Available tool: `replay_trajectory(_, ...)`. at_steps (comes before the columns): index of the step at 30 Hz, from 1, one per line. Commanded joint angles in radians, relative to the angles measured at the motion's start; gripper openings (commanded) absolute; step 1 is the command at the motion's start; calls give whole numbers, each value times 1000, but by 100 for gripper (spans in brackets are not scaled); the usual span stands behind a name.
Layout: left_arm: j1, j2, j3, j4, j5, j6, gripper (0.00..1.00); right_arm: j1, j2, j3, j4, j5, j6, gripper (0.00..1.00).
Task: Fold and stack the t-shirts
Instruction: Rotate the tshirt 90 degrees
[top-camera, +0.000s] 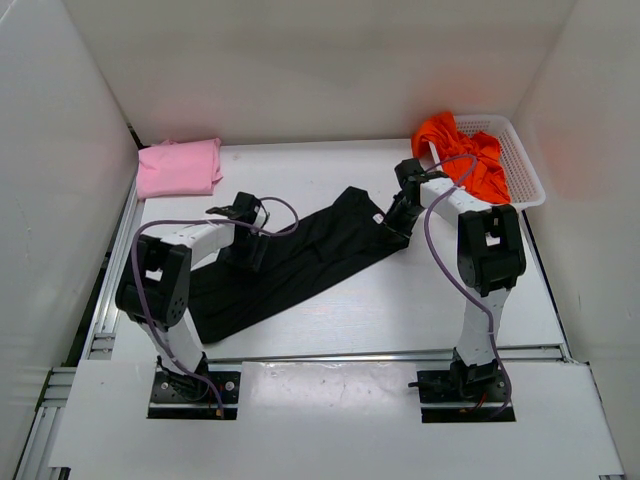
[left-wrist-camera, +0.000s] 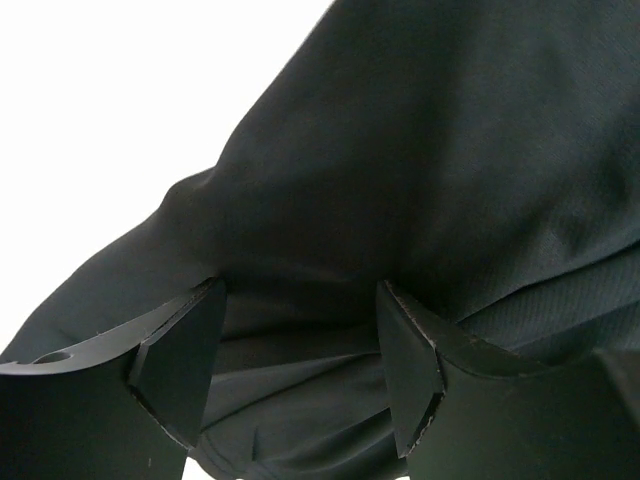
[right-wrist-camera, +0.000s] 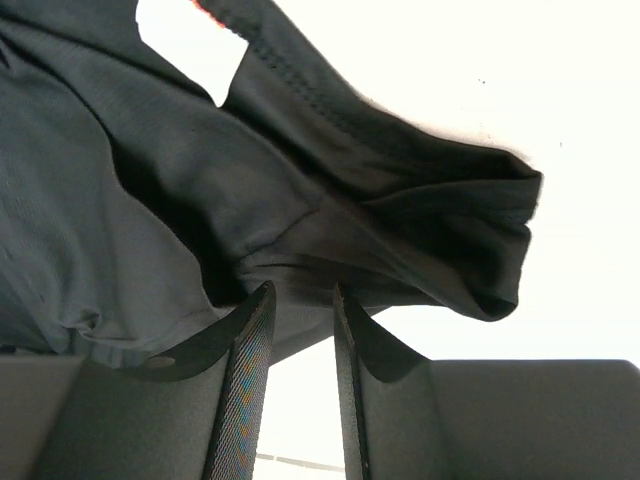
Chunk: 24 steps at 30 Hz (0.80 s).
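The black t-shirt (top-camera: 300, 262) lies stretched in a long band from the lower left to the upper right of the table. My left gripper (top-camera: 245, 245) is open and sits low over its left part, with black fabric (left-wrist-camera: 300, 330) between the wide-apart jaws. My right gripper (top-camera: 397, 215) is at the shirt's upper right end; its jaws stand a narrow gap apart, with a fold of black fabric (right-wrist-camera: 300, 290) at the fingertips. The pink t-shirt (top-camera: 178, 167) lies folded at the back left. The orange-red t-shirt (top-camera: 462, 152) is bunched in the basket.
A white mesh basket (top-camera: 522, 165) stands at the back right against the wall. White walls enclose the table on three sides. Purple cables loop over both arms. A metal rail (top-camera: 380, 355) crosses the table's near edge.
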Motion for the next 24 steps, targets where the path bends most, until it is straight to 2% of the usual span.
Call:
replay_trajectory(1,-11,-47,-61,-15,15,1,71,-5,-47,-2,12,9,-15,34)
replay_trajectory(11,-20,-122,-19,-101,49,1,74,-5,-38,-11,21,9,-15,34)
replay_trajectory(19,-10,-44,-85,-81,-151,1,73,-14,5,-11,21,-23,-5,34)
replay_trajectory(24,-34,-81,-66,-131,-151,1,74,-14,25,-2,21,-23,-5,35)
